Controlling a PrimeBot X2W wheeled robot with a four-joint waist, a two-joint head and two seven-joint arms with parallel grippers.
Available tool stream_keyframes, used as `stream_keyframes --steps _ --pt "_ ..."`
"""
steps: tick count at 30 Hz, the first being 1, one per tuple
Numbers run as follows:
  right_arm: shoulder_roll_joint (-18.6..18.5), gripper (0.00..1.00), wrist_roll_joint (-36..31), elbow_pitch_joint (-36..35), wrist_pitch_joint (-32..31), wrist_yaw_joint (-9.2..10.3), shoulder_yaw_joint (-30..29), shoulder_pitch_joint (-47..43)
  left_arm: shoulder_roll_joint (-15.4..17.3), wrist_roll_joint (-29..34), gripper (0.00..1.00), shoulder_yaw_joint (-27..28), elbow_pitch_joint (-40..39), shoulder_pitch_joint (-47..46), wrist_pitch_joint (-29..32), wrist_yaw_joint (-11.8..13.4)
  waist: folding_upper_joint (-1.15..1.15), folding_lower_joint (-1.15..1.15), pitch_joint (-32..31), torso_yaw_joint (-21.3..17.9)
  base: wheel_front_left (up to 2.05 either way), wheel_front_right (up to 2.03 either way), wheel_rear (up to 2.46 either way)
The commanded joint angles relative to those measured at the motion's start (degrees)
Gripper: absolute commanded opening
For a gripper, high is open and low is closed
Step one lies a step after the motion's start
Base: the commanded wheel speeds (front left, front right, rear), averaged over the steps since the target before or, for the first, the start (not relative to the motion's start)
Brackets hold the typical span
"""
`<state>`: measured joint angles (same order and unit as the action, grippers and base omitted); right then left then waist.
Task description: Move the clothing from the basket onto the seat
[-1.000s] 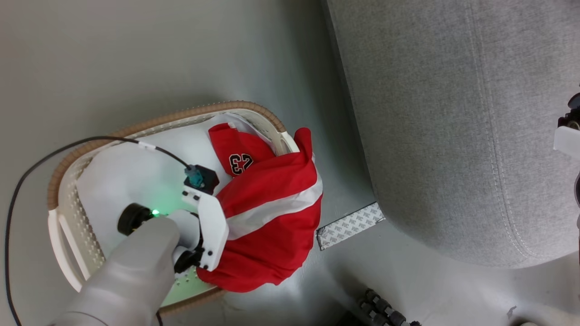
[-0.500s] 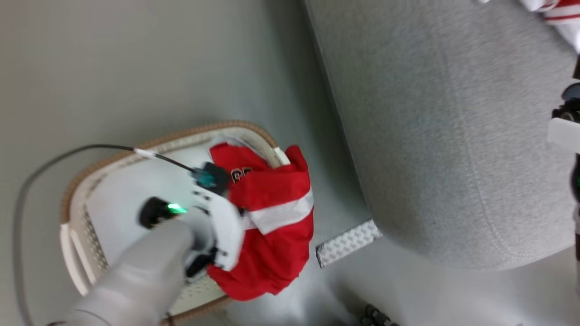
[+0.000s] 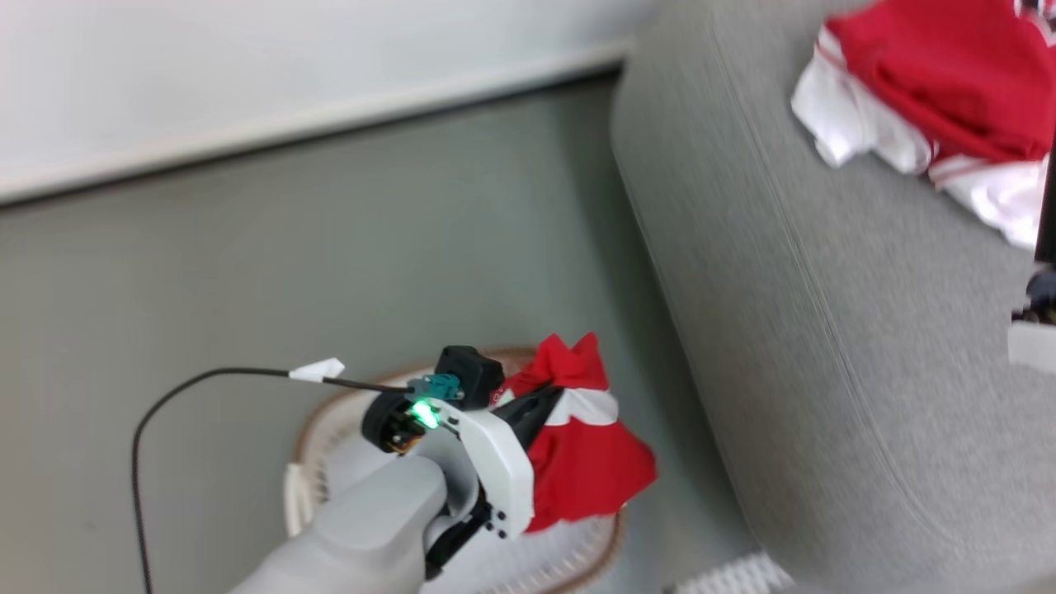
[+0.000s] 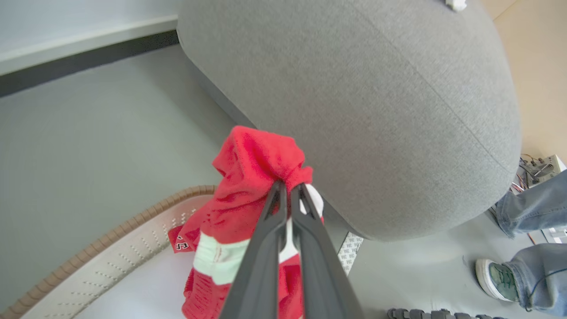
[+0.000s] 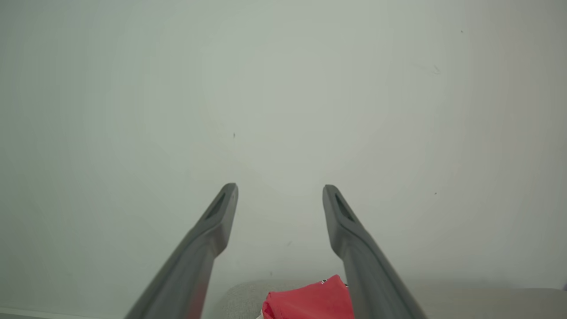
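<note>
Well, the left gripper (image 4: 288, 188) is pinched tight on a red shirt (image 4: 248, 168) dangling over the basket (image 4: 133, 241), beside the sofa (image 4: 376, 110); its trailing hem could snag the rim. The right gripper (image 5: 280, 197) gapes, holding nothing.

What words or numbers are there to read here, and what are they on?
No text reads clearly.
Black-and-white print on the held clothing: mostly folded under, unreadable.
Repeated marks on the pale strip on the floor: too small to read.
Print speck on the other clothing, right wrist view: too small to read.
</note>
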<state>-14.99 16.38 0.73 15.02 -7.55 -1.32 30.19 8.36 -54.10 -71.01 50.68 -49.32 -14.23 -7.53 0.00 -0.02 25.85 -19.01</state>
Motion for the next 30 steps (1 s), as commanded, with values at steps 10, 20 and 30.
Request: stream_keyframes --steps 10,20,30 --pt "-1.7 1.00 2.6 2.7 0.1 0.13 0.6 -9.3 1.1 8.2 0.00 10.7 -13.0 6.0 -0.9 1.9 0.00 0.02 -20.4 12.1 0.00 0.00 0.00" --pt "0.9 1.00 5.1 4.3 0.1 0.13 3.5 -17.4 3.7 13.4 0.00 17.3 -24.5 6.5 -1.0 3.9 0.00 0.02 -26.9 16.3 0.00 0.00 0.00" --pt "1.6 1.00 7.2 4.3 0.1 0.13 10.3 -20.2 5.8 13.1 0.00 19.4 -30.9 4.9 -0.4 5.9 0.00 0.02 -28.5 17.6 0.00 0.00 0.00"
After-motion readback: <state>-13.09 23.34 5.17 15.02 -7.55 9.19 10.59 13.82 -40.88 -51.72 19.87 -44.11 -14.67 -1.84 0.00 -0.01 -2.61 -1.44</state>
